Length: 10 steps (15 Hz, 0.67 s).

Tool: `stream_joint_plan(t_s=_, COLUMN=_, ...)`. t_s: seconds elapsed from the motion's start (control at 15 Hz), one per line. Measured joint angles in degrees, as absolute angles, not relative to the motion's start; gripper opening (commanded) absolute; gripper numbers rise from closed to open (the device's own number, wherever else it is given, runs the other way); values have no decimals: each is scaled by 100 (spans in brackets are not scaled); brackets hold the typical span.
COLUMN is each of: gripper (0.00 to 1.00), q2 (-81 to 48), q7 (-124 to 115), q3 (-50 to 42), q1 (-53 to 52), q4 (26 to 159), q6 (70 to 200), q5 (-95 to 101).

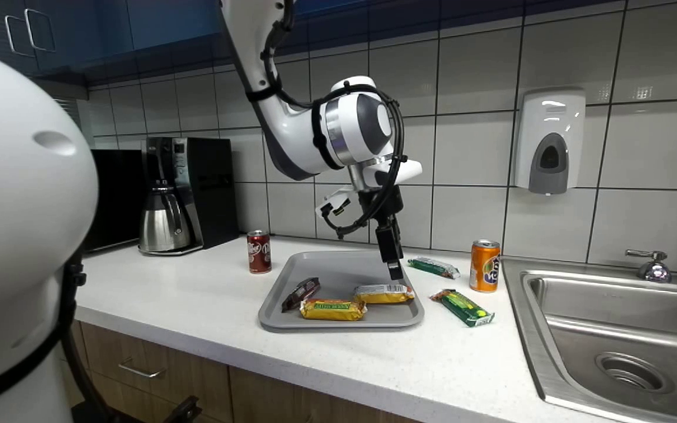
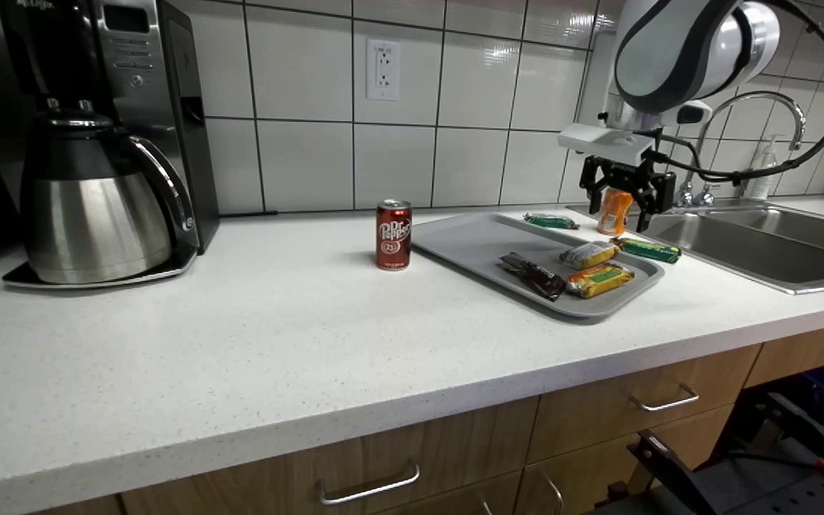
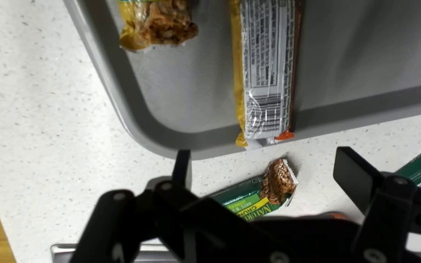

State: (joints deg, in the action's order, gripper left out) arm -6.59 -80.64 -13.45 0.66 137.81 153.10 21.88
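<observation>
My gripper (image 3: 261,162) stands open above the counter, its black fingers wide apart with nothing held. In an exterior view the gripper (image 1: 396,274) hangs by the grey tray's (image 1: 338,263) sink-side edge. Nearest in the wrist view is a yellow bar with its pale printed back up (image 3: 265,73), one end over the rim. Another yellow bar (image 1: 332,309) and a dark brown bar (image 1: 301,293) lie on the tray. Outside it are two green bars: one nearer the counter's front (image 1: 463,308), partly hidden by the gripper in the wrist view, and one nearer the wall (image 1: 434,267).
An orange can (image 1: 485,266) stands between the green bars and the steel sink (image 1: 620,329). On the tray's opposite side is a dark red can (image 2: 393,234). Further along stands a coffee maker with a steel carafe (image 2: 97,214). A tiled wall (image 1: 471,150) backs the counter.
</observation>
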Motion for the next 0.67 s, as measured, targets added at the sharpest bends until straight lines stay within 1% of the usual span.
stream_joint_plan(t_s=0.67, gripper=100, q2=-601, q7=-8646, q3=-1538, q1=411, q4=13792, q6=15310, q5=2164)
